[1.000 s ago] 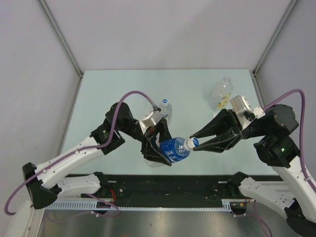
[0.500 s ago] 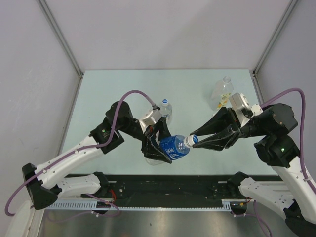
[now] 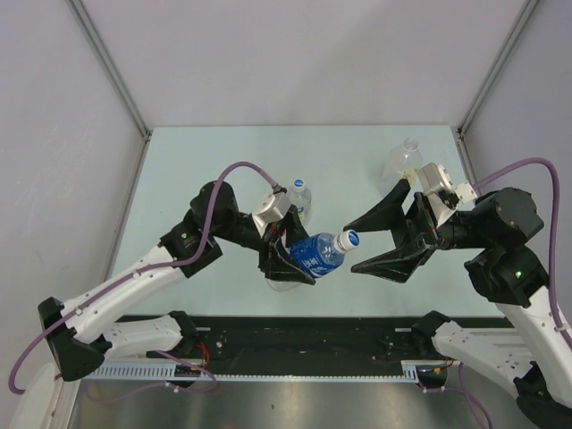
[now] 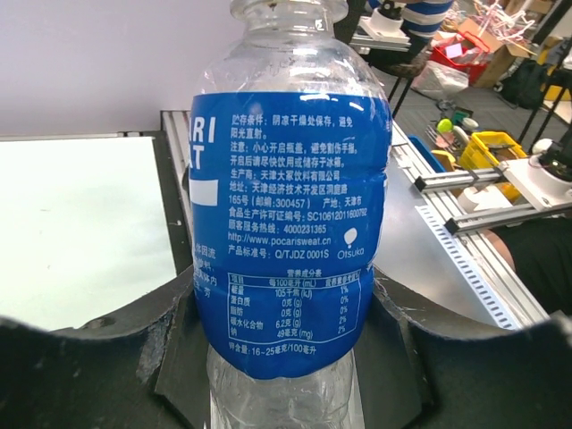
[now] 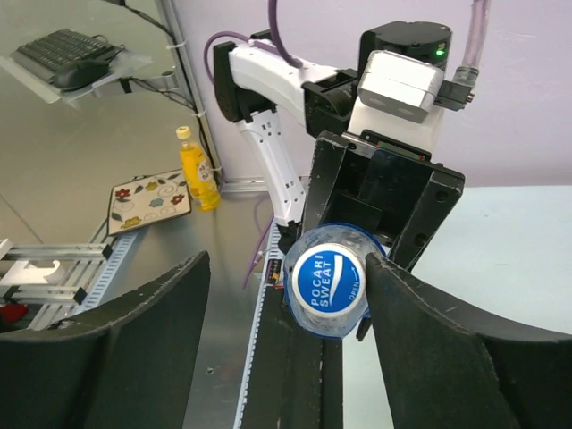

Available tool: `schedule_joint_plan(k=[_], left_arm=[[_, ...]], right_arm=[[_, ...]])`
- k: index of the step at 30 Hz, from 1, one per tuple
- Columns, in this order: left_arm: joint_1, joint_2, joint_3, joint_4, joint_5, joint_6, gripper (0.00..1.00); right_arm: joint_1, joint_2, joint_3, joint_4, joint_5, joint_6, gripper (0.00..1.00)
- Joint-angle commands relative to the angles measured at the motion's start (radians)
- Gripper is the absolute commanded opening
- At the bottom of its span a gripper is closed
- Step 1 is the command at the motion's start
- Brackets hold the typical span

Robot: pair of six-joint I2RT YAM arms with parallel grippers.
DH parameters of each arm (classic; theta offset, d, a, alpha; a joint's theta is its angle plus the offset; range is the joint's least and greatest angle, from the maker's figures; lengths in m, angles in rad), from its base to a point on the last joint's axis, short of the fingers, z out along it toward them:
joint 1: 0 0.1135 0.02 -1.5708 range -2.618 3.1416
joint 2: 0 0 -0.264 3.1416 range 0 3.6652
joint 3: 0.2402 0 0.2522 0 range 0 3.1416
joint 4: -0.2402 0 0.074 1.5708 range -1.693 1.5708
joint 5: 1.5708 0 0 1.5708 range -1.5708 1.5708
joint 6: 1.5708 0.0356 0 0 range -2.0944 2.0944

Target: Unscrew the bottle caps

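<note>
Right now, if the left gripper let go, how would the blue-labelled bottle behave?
The blue-labelled bottle shows no liquid in its clear parts: probably light. Its label wrinkles where the left gripper clamps it, so the wall likely dents. Round and held nearly sideways, it would probably roll.

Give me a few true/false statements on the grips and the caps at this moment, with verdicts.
The left gripper is shut on the blue-labelled bottle. True.
The right gripper is shut on the blue cap. False: its jaws stand open either side of it.
The blue cap is off the blue-labelled bottle. False: it sits on the neck.
A larger bottle stands upright at the back right of the table. True.
</note>
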Motion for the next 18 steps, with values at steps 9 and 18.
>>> schedule_joint_plan(k=[9, 18], left_arm=[[0.02, -0.019, 0.03, -0.01, -0.104, 0.028, 0.0], [0.019, -0.027, 0.018, 0.005, -0.099, 0.018, 0.0]], right_arm=[[0.003, 0.007, 0.051, 0.008, 0.072, 0.048, 0.76], [0.004, 0.017, 0.051, -0.002, 0.114, 0.046, 0.76]])
